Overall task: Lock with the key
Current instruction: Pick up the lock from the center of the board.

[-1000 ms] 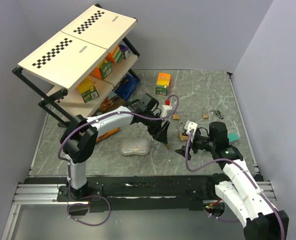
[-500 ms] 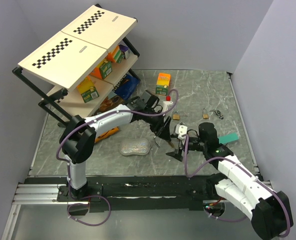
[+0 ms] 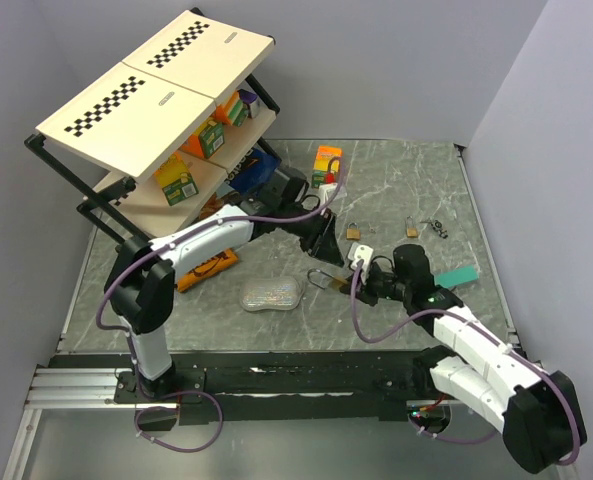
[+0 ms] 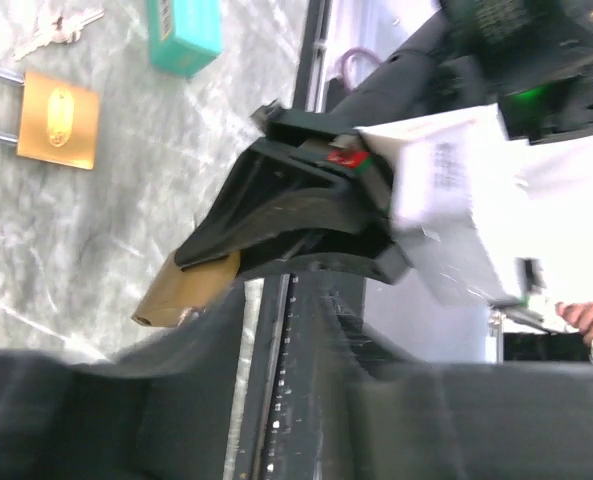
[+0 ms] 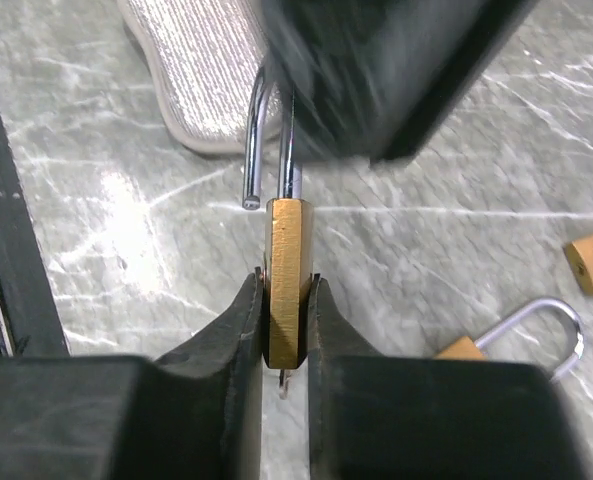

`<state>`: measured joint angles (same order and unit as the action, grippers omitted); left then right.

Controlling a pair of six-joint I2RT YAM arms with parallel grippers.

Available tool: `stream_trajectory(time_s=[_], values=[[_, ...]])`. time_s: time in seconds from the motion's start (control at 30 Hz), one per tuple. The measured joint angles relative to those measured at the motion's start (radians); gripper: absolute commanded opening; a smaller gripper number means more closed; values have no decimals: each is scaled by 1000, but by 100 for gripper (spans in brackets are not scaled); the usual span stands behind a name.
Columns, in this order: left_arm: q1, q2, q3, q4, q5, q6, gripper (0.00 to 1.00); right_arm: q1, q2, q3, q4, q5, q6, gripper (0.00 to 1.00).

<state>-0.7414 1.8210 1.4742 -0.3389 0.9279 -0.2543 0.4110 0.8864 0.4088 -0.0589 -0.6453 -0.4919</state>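
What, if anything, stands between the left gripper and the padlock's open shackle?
Nothing visible does. The right gripper has its jaws shut on the padlock body, with the shackle pointing away from it. The left gripper is above the shackle's bend, covering it in the right wrist view. The pouch lies beyond, not between them.

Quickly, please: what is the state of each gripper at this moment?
Left gripper: partly open.
Right gripper: closed, holding the padlock by its body.

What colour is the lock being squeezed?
Gold brass padlock, silver shackle; best seen in right wrist view.
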Motion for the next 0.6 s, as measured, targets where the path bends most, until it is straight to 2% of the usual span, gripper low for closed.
stream_trajectory(time_s=[0.1,0.17,0.37,0.6], values=[[8,-36,0,7,2,-8,66,-1,-50,0,-45,8,0,0],[26,-57,-3,5,0,-9,68,-2,-98,6,-92,6,0,0],[110,-123,-24,-104,-9,147,70,-18,-160,93,-253,-46,-4,0],[93,-303,-166,-171,14,370,72,-61,-159,220,-408,-163,3,0]])
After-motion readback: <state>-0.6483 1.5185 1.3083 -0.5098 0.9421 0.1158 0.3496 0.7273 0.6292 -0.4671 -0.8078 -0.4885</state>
